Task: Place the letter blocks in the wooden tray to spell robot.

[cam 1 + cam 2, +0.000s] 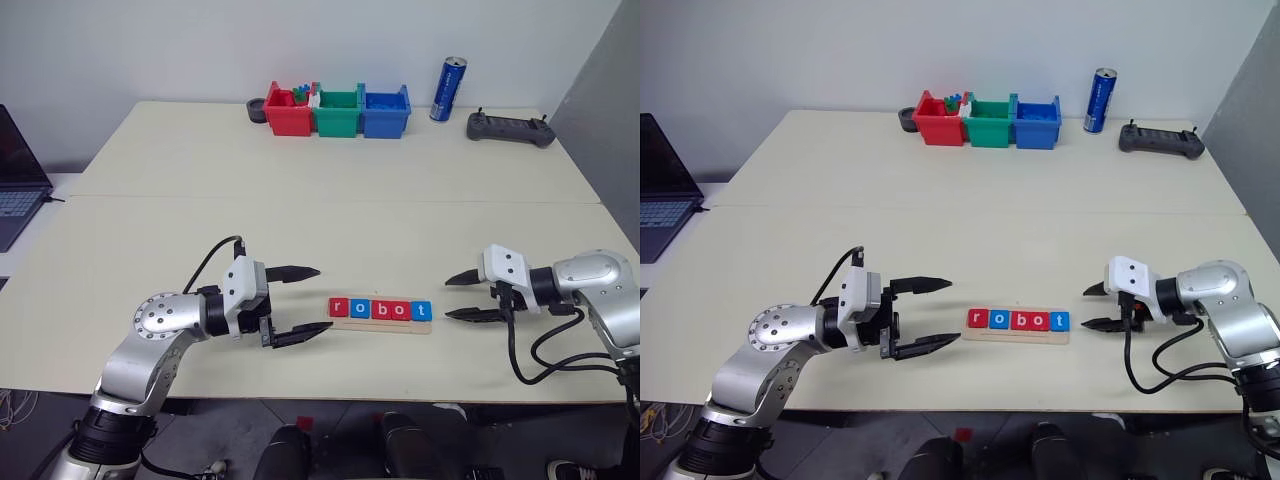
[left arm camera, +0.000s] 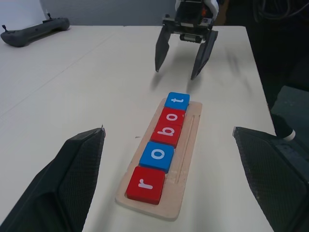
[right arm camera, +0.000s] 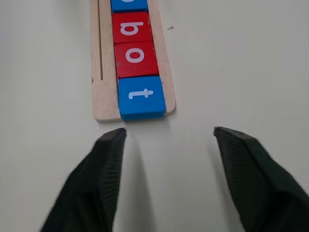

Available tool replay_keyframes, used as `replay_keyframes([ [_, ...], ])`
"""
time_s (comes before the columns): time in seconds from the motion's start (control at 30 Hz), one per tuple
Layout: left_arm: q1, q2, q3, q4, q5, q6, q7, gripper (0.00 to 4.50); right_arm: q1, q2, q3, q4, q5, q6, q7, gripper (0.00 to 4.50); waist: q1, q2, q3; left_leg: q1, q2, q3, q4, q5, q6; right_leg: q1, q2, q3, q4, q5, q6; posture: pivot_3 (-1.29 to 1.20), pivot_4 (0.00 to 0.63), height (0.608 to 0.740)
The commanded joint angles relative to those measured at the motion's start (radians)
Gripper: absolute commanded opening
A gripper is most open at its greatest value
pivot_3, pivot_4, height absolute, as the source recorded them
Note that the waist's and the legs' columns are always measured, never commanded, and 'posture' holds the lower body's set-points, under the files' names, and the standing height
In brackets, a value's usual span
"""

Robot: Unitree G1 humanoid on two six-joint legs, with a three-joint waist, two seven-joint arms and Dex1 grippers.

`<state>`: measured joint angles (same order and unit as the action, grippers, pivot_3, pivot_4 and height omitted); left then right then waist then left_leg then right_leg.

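Observation:
The wooden tray lies near the table's front edge, between my two arms. The letter blocks sit in it in a row reading r, o, b, o, t; in the left wrist view the red r is nearest and the blue t farthest. My left gripper is open just left of the tray, holding nothing. My right gripper is open a little right of the tray's t end, also holding nothing. The blue t lies just beyond its fingertips.
Red, green and blue bins stand at the table's far edge. A blue can and a black controller stand to their right. A laptop sits at the far left.

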<state>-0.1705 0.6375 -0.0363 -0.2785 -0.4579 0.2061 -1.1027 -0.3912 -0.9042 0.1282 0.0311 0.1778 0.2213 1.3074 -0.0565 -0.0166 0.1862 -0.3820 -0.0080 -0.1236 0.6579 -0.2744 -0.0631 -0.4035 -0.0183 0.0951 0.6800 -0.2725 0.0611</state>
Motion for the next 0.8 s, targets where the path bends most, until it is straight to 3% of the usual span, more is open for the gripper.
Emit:
replay_keyframes([
  [0.03,-0.016,-0.001,0.001,-0.005,0.003,-0.025,-0.007,4.5,0.001,-0.005,-0.02,-0.009,0.002,-0.029,-0.004,1.75,0.0,0.0,0.0,0.0,0.0,0.0,0.0,0.0,0.0,0.0,0.0,0.0,0.0,0.0,0.0,0.0,0.15,0.74],
  [0.2,-0.021,0.0,0.002,-0.001,0.005,-0.026,-0.01,4.5,0.011,0.017,0.01,-0.023,-0.019,-0.04,-0.026,0.03,0.001,0.0,0.0,0.0,0.0,0.0,0.0,0.0,0.0,0.0,0.0,0.0,0.0,0.0,0.0,0.0,0.15,0.74],
  [0.8,-0.01,0.008,0.01,-0.018,0.003,-0.017,0.0,4.5,0.0,0.065,0.05,-0.055,-0.029,-0.006,-0.037,0.03,0.001,0.0,0.0,0.0,0.0,0.0,0.0,0.0,0.0,0.0,0.0,0.0,0.0,0.0,0.0,0.0,0.15,0.74],
])
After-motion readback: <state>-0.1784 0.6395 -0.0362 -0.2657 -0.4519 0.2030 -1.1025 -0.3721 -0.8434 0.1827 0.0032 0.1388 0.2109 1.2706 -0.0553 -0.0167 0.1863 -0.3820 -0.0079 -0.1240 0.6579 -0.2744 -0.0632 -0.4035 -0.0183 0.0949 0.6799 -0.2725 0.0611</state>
